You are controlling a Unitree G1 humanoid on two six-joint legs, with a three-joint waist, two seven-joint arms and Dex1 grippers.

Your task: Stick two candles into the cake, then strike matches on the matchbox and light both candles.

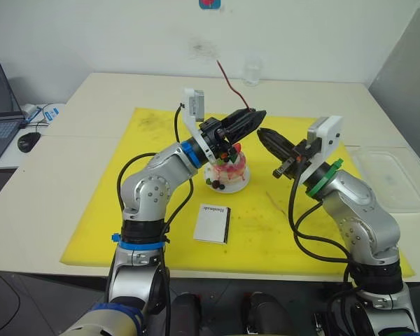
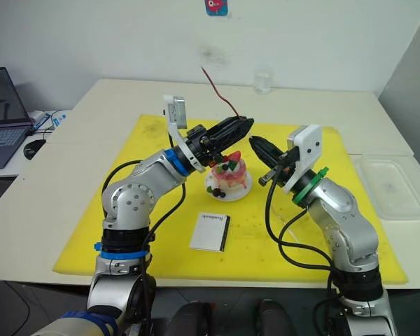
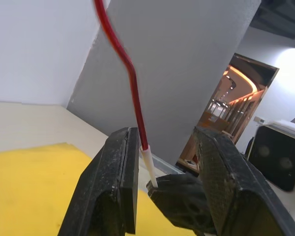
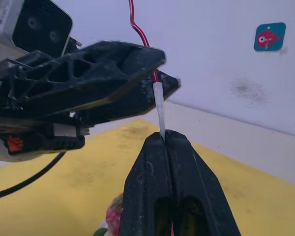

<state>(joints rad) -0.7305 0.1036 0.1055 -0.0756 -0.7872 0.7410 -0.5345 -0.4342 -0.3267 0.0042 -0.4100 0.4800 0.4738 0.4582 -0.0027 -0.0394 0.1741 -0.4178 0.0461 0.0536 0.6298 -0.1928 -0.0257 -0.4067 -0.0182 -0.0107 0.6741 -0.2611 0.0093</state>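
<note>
While right end effector (image 4: pixel 164 140) pinches the red candle (image 3: pixel 130 78) and left (image 3: pixel 169 162) gapes, your cake (image 1: pixel 227 171) holds none; matchbox (image 1: pixel 212 223) untouched at 6 o'clock.

Both grippers' fingers (image 1: pixel 255 114) over cake (image 1: pixel 227 171); red candle (image 1: pixel 231 85) above.

Silver-grey jointed arms, black looping cables, blue ring on left wrist, green on right, white camera blocks, black ribbed fingers

Bright, even light (soft shadows).
</note>
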